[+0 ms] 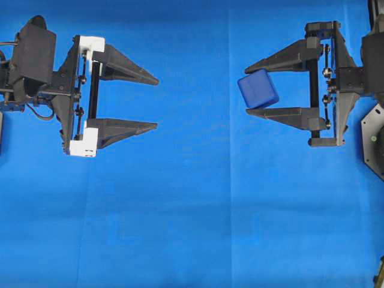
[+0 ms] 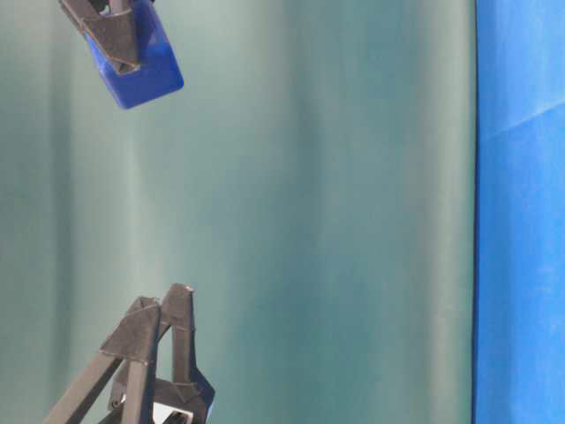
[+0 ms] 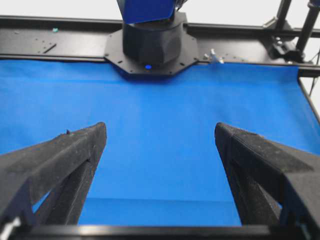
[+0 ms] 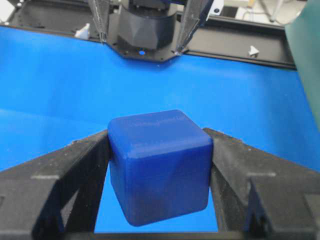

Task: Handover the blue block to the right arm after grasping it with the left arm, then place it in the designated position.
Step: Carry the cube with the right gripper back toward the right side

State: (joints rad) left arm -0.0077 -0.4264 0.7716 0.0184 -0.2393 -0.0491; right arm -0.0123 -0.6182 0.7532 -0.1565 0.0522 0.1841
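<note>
Handover's done: your right gripper [image 1: 254, 90] clamps the blue block [image 1: 258, 89] at three o'clock, left gripper [image 1: 157, 102] gaping empty at nine, so now carry it to its placement spot.

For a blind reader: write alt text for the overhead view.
The right gripper, at the right of a blue cloth, holds a dark-blue block between its black fingers. Opposite it at the left, the left gripper, with white brackets, stands wide open and empty, and a bare stretch of cloth lies between them.
</note>
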